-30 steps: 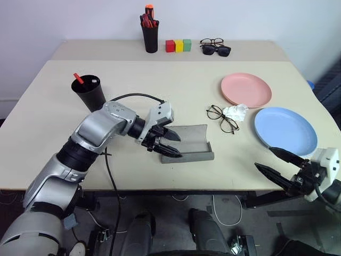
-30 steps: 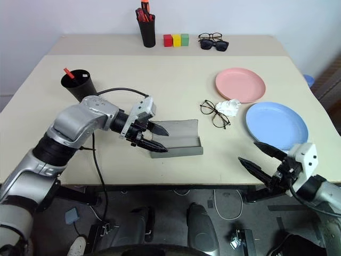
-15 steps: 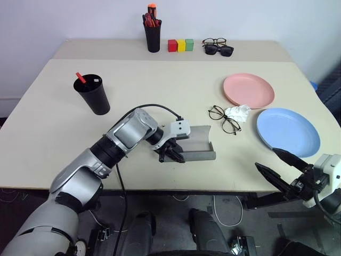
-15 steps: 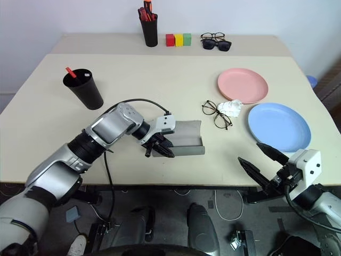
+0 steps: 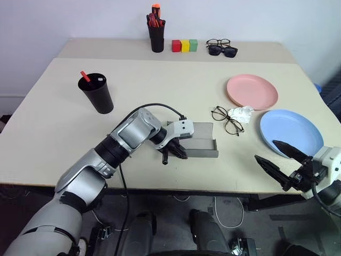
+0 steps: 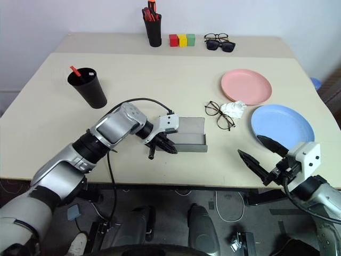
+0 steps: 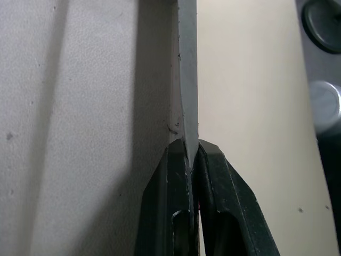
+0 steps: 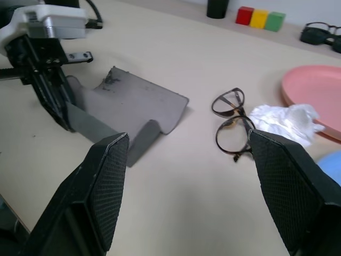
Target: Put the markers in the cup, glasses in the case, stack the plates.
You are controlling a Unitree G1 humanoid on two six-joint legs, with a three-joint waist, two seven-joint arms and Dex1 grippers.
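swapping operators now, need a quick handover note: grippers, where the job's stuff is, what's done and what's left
Left gripper: shut on the near wall of the grey glasses case, which lies open at the table's front.
Right gripper: open, holding nothing, above the table's front right part near the blue plate.
Wire-rimmed glasses: on the table between case and pink plate, beside a crumpled white tissue.
Done: one red-capped marker stands in the black cup.
Left: glasses into case, stack the plates, which lie side by side.

marker (image 5: 84, 76) in cup (image 5: 98, 94) | glasses (image 5: 227, 119) beside open case (image 5: 198, 141) | plates (image 5: 252, 90) unstacked
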